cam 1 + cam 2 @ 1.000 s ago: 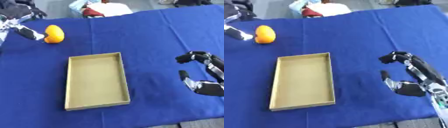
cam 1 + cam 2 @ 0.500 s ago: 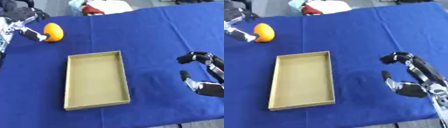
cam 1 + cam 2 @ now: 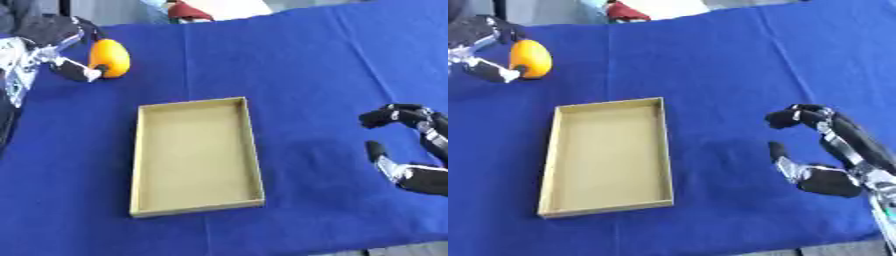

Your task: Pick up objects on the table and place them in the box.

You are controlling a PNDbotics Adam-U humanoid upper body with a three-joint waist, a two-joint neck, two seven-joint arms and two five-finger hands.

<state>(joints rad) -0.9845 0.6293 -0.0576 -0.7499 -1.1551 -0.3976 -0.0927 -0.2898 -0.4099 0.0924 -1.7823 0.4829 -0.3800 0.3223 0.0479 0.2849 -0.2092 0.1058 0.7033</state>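
An orange round fruit (image 3: 111, 56) lies on the blue cloth at the far left. My left hand (image 3: 54, 38) is against its left side, fingers curled over the top and the thumb (image 3: 77, 71) touching it from below. The open tan cardboard box (image 3: 253, 150) lies in the middle with nothing inside it. At the right edge my right hand (image 3: 833, 159) hovers over the cloth, fingers loosely bent and the thumb apart, holding nothing.
The blue cloth (image 3: 315, 65) covers the whole table. Red and white items (image 3: 194, 9) lie beyond its far edge. The table's near edge runs along the bottom right corner (image 3: 394, 247).
My left hand has moved in against the orange fruit and its fingers and thumb have closed round it. The right hand has stayed put. The view has shifted slightly.
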